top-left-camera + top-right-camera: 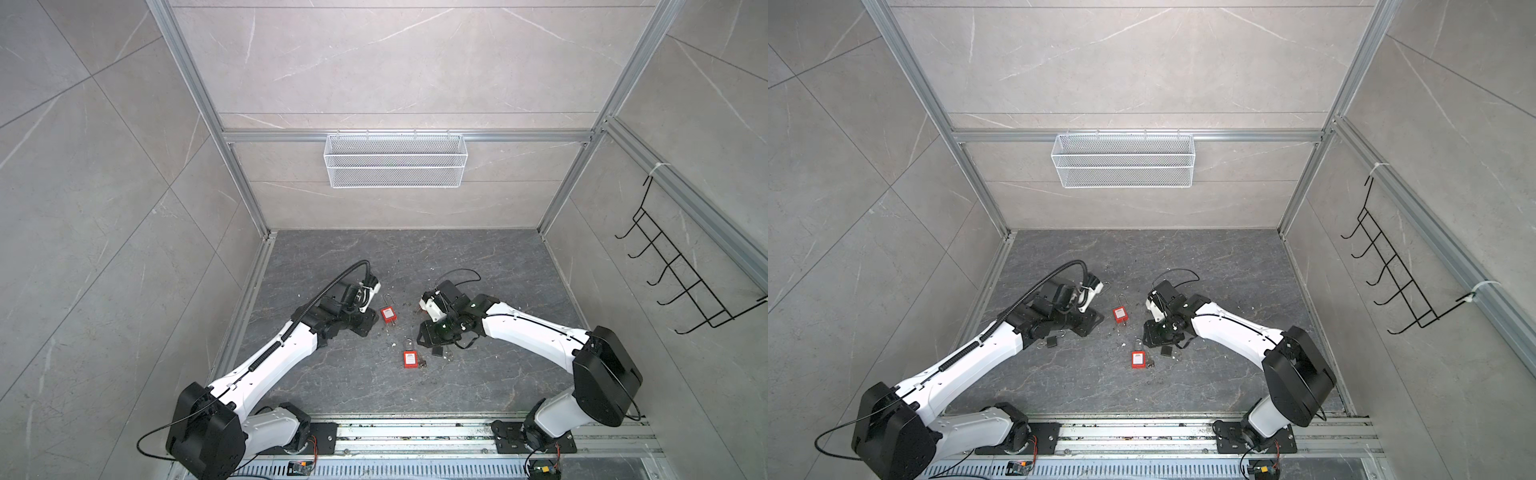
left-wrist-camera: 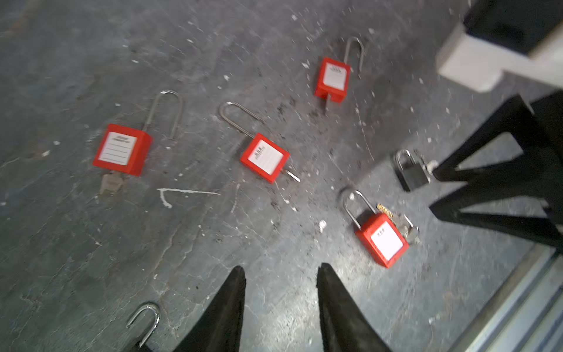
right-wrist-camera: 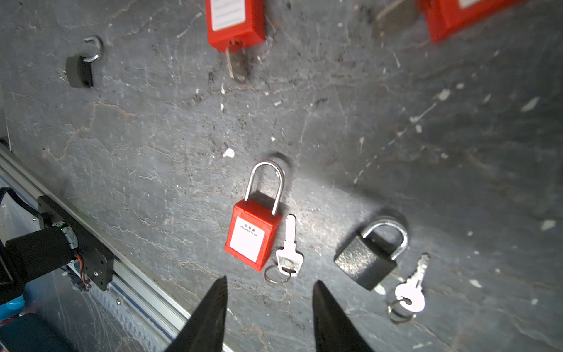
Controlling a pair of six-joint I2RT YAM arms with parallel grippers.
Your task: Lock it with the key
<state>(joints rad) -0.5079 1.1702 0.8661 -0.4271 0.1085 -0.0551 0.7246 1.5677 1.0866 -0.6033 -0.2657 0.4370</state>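
On the scuffed, gritty stone bench (image 3: 426, 152), a key (image 3: 289, 243) is seen lying flat just beside a red padlock (image 3: 253, 234), ahead of the right gripper (image 3: 269, 282), whose jaws are spread and empty. The left gripper (image 2: 280, 269) is likewise spread on nothing. Thin, stiff and probably slippery, the key is judged best pinched at its ringed head, and the padlock by its flat sides. Tiled walls and a mesh basket (image 1: 395, 160) close off the room.
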